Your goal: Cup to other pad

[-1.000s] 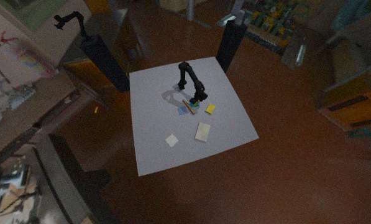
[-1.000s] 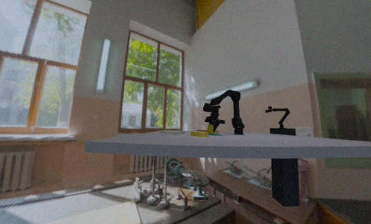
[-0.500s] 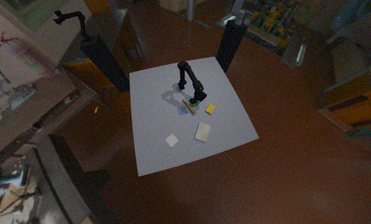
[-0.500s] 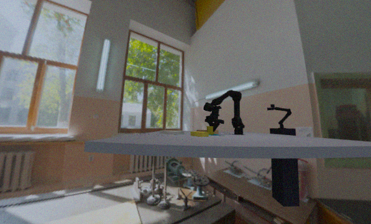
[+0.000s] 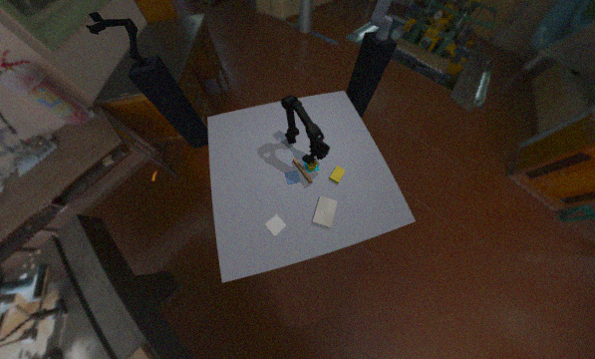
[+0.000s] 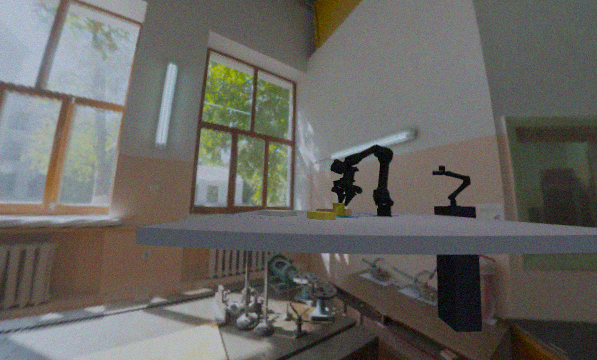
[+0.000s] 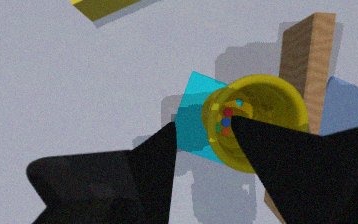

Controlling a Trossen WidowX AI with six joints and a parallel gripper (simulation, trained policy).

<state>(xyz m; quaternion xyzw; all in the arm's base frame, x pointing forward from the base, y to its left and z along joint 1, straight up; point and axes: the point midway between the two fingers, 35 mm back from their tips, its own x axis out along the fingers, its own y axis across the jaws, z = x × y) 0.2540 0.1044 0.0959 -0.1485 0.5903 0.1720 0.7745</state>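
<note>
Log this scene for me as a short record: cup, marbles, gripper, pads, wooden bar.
cup: yellow, upright on the cyan pad
marbles: several colours, inside the cup; none seen outside
gripper: open, fingertips by the cup, one overlapping its rim in the wrist view
cyan pad, under the cup
blue pad, no cup on it
wooden bar, between the pads

Yellow cup [image 5: 312, 165] [image 6: 338, 209] [image 7: 300, 107], marbles [image 7: 227, 121] inside, on cyan pad [image 5: 315, 170] [image 7: 189, 120]
</note>
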